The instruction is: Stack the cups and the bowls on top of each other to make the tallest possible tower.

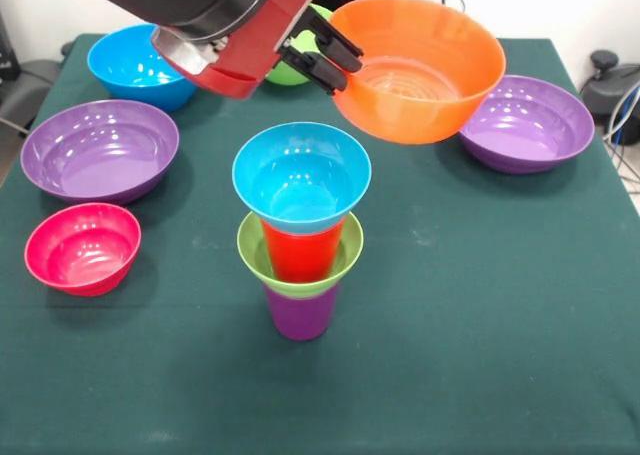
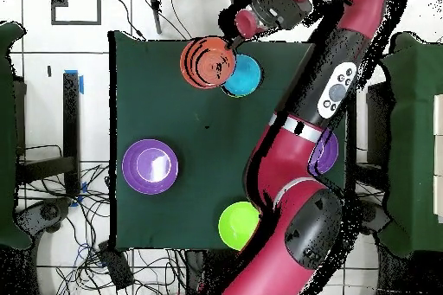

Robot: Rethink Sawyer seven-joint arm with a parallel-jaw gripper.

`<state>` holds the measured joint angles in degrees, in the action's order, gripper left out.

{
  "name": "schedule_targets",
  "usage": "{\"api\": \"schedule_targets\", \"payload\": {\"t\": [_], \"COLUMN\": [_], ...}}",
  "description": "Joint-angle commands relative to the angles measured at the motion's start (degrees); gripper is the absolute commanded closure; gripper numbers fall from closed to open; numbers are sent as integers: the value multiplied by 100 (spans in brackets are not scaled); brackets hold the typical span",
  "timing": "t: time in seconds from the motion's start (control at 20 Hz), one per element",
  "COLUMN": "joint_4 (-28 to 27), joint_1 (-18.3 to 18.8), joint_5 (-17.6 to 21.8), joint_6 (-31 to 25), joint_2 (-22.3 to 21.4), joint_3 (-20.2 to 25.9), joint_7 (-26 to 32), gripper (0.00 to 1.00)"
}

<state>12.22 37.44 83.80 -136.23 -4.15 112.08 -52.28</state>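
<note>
Gripping the orange bowl (image 1: 420,70) by its rim, the gripper (image 1: 332,60) has its black fingers (image 1: 340,43) clenched on the edge nearest the tower, one inside and one outside the wall. The bowl hangs tilted in the air, its open side up, probably so that it can be carried over and set on the stack as the next tier.

Going left to right in the front view: far left of the fingers and low down sits the pink bowl (image 1: 82,247), and above it a wide purple bowl (image 1: 98,150), both empty. A large blue bowl (image 1: 135,65) rests at the far left edge of the table (image 1: 480,305), partly behind the arm, also empty. A green bowl (image 1: 292,70) peeps out just behind the fingers.

Below the fingers stands the tower (image 1: 300,230): a purple cup (image 1: 300,313) on the cloth, a small green bowl (image 1: 300,257) seated in its mouth, a red cup (image 1: 300,250) standing in that bowl, and a small blue bowl (image 1: 302,180) on top, with nothing inside it. Each piece nests in the one under it, which I judge keeps the narrow column steady.

Right of the held bowl lies the second purple bowl (image 1: 527,123), empty and well apart from the tower.

The orange bowl is wider than the blue one, so it would need centring carefully; an off-centre drop could tip the stack.
</note>
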Motion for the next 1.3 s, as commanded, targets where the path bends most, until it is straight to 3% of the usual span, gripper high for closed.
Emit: {"api": "schedule_targets", "payload": {"t": [0.05, 0.55, 0.6, 1.3], "joint_4": [-643, -824, -905, -1050], "joint_1": [136, 172, 116, 188], "joint_5": [1426, 2777, 3093, 4802], "joint_6": [-576, -644, -615, -711], "joint_2": [39, 66, 62, 153], "joint_3": [795, 1717, 1984, 3133], "joint_7": [2655, 3211, 3254, 3965], "gripper": [100, 100, 100, 100]}}
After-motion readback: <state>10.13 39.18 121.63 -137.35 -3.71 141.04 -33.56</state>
